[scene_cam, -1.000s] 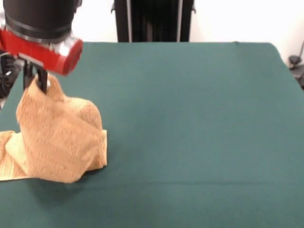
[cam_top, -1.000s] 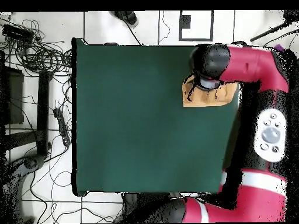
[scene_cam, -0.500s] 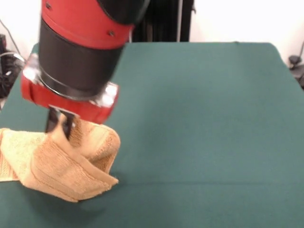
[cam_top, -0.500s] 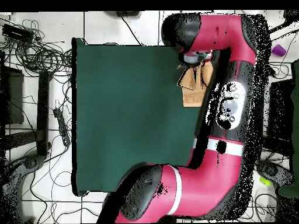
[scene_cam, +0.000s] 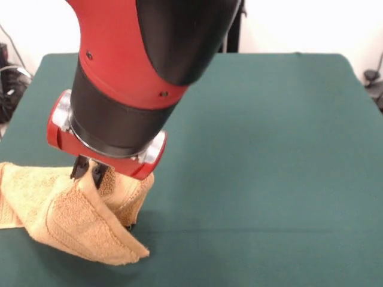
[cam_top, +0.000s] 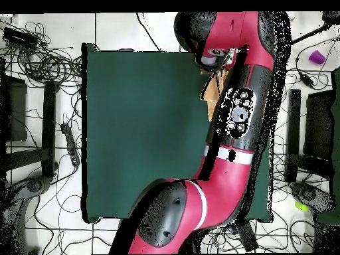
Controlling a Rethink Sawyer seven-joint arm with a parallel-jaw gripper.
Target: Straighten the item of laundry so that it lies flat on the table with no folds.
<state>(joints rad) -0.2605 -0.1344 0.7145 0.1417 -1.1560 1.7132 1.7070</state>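
The orange-tan terry towel (scene_cam: 72, 218) lies bunched and folded at the near left of the dark green table (scene_cam: 257, 167) in the front view, one part spread flat toward the left edge. My gripper (scene_cam: 88, 173) is shut on a raised fold of the towel, just under the red wrist. A flap hangs forward and down to the table. In the overhead view only a small strip of towel (cam_top: 212, 93) shows beside the arm, near the table's (cam_top: 146, 133) top right corner; the gripper is hidden there under the arm.
The red and black arm (cam_top: 232, 133) spans the right side of the table in the overhead view. Cables (cam_top: 40, 60) and stands lie on the floor at the left. The table's left edge is close to the towel in the front view.
The gripper has carried the pinched fold lower and toward the near edge of the table. The towel still hangs from the gripper in a draped peak, only a little lower than before. The arm now covers more of the table.
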